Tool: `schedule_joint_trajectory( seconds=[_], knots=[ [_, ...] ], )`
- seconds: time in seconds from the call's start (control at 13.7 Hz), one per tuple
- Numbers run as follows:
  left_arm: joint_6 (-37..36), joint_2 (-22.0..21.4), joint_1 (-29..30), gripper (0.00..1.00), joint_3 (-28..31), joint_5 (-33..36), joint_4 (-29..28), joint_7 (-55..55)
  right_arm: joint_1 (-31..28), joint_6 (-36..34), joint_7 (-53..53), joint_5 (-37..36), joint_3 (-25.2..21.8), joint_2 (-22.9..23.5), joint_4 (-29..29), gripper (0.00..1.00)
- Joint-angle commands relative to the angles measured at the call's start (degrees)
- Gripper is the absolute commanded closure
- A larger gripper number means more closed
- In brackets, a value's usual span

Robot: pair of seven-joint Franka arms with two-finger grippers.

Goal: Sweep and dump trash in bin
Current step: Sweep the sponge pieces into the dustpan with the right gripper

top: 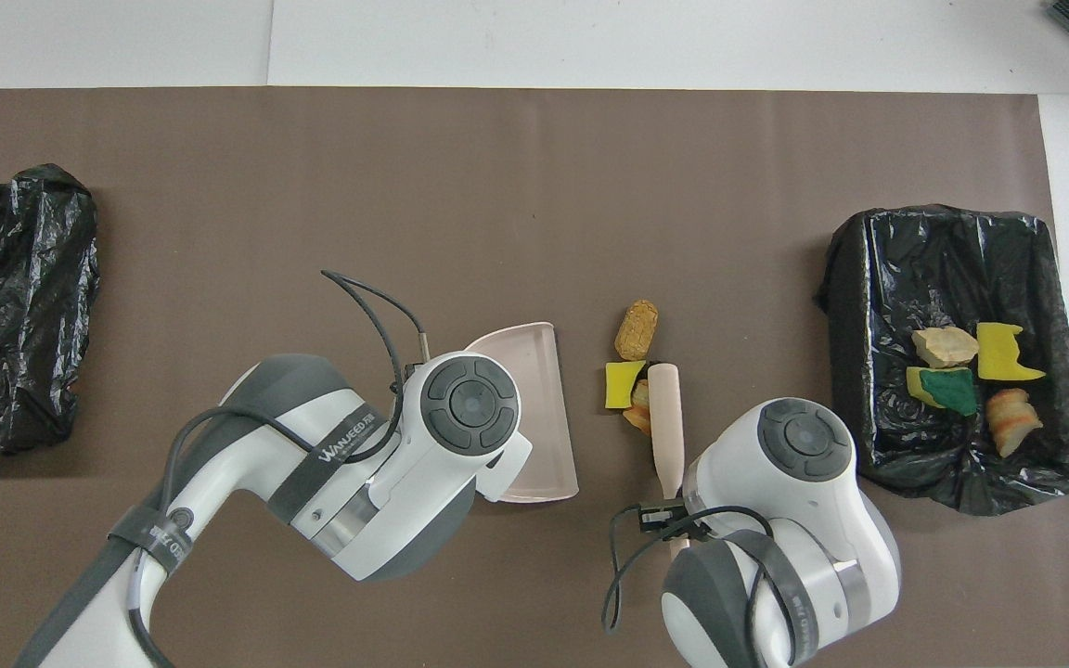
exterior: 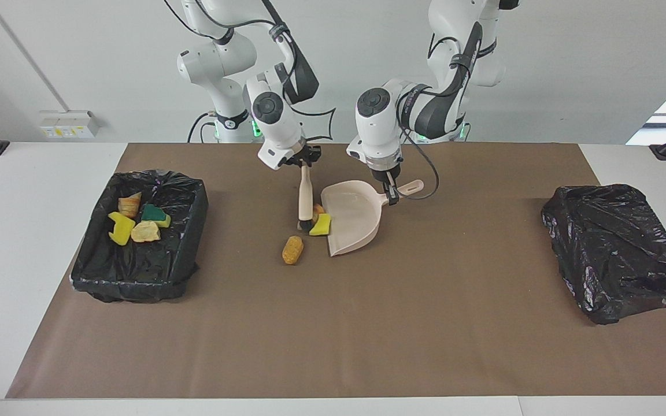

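A brown mat (exterior: pixel 333 323) covers the table. At the right arm's end sits a bin lined with black plastic (exterior: pixel 139 274), already holding 4 or so pieces of trash (exterior: pixel 136 222): yellow sponge chunks, 1 green-backed, and tan bread bits. At the left arm's end lies a second black bag (exterior: pixel 613 248), crumpled, with no trash showing on it.

Mid-table, the pale pink dustpan (exterior: pixel 356 222) rests on the mat with its open mouth turned toward the loose pieces. The left gripper (exterior: pixel 391 195) is clamped on its handle. The right gripper (exterior: pixel 305 162) is closed on the top of the beige-handled brush (exterior: pixel 305 199), whose black bristles rest on the mat.

3 pieces are left outside the bin. A yellow sponge chunk (exterior: pixel 321 225) and a small orange bread bit (exterior: pixel 317 209) sit squeezed between the bristles and the pan's lip. A tan peanut-like piece (exterior: pixel 292 249) lies apart, farther from the robots than the brush, outside the pan's mouth.

The step in hand looks like the sweep into the pan. Next, the brush likely needs a short push toward the pan to seat the 2 pieces inside, then a second stroke from the peanut-like piece's outer side to bring it in before any lift to the bin
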Motion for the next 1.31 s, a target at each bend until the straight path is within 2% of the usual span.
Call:
schedule_joint_trajectory(
  seconds=[0.0, 0.22, 0.29, 0.44, 0.58, 0.8, 0.95, 1.09, 1.24],
  knots=[
    [2.8, -1.7, 0.4, 1.0, 0.3, 1.2, -2.8, -0.5, 1.5, -1.3, -1.5, 5.1, 0.1, -0.2, 3.7, 1.0],
    [3.1, -1.7, 0.4, 1.0, 0.3, 1.2, -2.9, -0.5, 0.6, -7.3, -0.3, 3.6, -0.8, -5.1, 5.3, 1.0],
    [3.3, -1.7, 1.0, 1.0, 0.3, 1.2, -2.9, -0.5, -1.1, -8.7, -0.1, 1.0, -0.8, -6.1, 5.5, 1.0],
    [4.5, -1.5, 2.1, 1.0, 0.3, 1.1, -2.9, -0.5, -2.4, -11.1, 0.4, -7.3, -0.6, -5.9, 7.4, 1.0],
    [5.2, -1.1, 3.4, 1.0, 0.2, 1.0, -2.9, -0.5, -4.8, -10.4, -0.6, -18.7, -0.5, -5.3, 7.7, 1.0],
    [6.3, -0.8, 4.9, 1.0, 0.2, 0.9, -2.9, -0.4, -11.3, -11.4, -9.8, -30.8, -0.5, 0.9, 14.1, 1.0],
    [7.4, -0.6, 5.2, 1.0, 0.2, 0.9, -2.8, -0.5, -13.5, -11.2, -12.9, -40.6, -0.4, 8.4, 20.2, 1.0],
    [7.2, -0.6, 6.5, 1.0, 0.2, 0.9, -2.9, -0.5, -14.4, -9.2, -13.0, -44.0, -0.5, 13.0, 22.0, 1.0],
    [7.1, -0.6, 6.6, 1.0, 0.2, 0.9, -3.0, -0.5, -14.2, -7.8, -12.8, -43.1, -0.4, 15.5, 21.5, 1.0]
  ],
)
